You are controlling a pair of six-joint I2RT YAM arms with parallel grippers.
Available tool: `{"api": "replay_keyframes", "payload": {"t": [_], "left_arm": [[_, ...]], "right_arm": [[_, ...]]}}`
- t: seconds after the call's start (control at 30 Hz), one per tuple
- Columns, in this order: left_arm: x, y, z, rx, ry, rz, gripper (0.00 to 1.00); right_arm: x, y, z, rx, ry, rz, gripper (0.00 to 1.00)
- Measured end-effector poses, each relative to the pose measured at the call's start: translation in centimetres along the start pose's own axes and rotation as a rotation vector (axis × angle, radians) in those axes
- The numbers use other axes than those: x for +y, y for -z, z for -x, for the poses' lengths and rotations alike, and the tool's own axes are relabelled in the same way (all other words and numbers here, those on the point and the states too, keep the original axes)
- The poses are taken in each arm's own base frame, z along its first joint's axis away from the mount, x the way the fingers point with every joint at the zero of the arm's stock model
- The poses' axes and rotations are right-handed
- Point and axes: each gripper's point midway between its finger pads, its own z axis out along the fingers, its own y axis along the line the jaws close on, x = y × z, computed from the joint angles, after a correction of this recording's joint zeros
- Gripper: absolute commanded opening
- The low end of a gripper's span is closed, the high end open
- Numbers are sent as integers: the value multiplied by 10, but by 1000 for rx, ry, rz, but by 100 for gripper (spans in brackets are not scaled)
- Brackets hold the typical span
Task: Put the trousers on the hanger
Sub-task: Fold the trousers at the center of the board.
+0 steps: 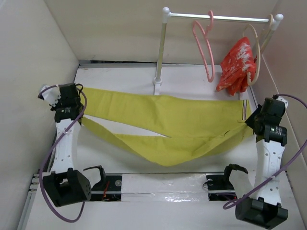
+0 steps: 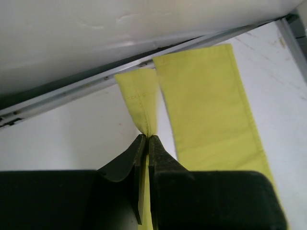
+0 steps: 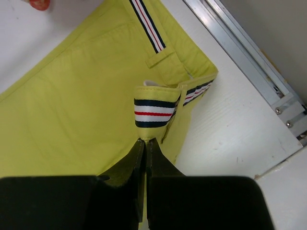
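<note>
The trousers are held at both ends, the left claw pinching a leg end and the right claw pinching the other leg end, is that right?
Not quite. The right claw pinches the striped waistband, not a leg end; the right wrist view shows it. The left claw does pinch a leg end of the trousers.

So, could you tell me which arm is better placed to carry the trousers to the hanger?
Probably the right. The right gripper pinches the trousers at the waistband, close to the hanger; the left gripper holds a leg hem at the far left end.
</note>
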Motion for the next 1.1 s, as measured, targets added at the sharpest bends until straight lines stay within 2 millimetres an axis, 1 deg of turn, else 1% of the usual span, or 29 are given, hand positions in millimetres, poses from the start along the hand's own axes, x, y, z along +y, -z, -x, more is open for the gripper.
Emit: {"api": "replay_keyframes", "payload": {"t": [0.07, 0.13, 0.2, 0.27, 0.37, 0.4, 0.43, 0.67, 0.77, 0.83, 0.97, 1.1], "left_arm": [[-5, -7, 9, 26, 69, -3, 0], [-6, -19, 16, 48, 126, 16, 0], [-4, -31, 18, 70, 142, 58, 0], [-7, -44, 17, 90, 135, 100, 0], [-19, -62, 21, 105, 108, 139, 0], [-25, -68, 23, 106, 102, 146, 0], [-30, -74, 25, 105, 97, 150, 0], [-54, -99, 45, 65, 70, 155, 0], [-69, -117, 51, 52, 52, 156, 0], [-76, -131, 46, 60, 28, 164, 0], [-84, -156, 22, 99, -52, 194, 0], [-99, -175, 4, 114, -126, 203, 0]], "right_arm": [[5, -4, 6, -12, -23, 22, 0], [11, -12, 11, -23, -52, 48, 0], [16, -22, 14, -18, -79, 60, 0], [20, -35, 18, -11, -100, 60, 0], [26, -55, 24, -5, -132, 59, 0], [28, -59, 27, -15, -143, 62, 0], [28, -69, 27, -1, -154, 53, 0], [33, -119, 35, 36, -198, 23, 0], [38, -138, 40, 51, -206, 17, 0], [41, -150, 44, 62, -207, 16, 0], [50, -170, 52, 84, -207, 26, 0], [59, -188, 56, 107, -200, 29, 0]]}}
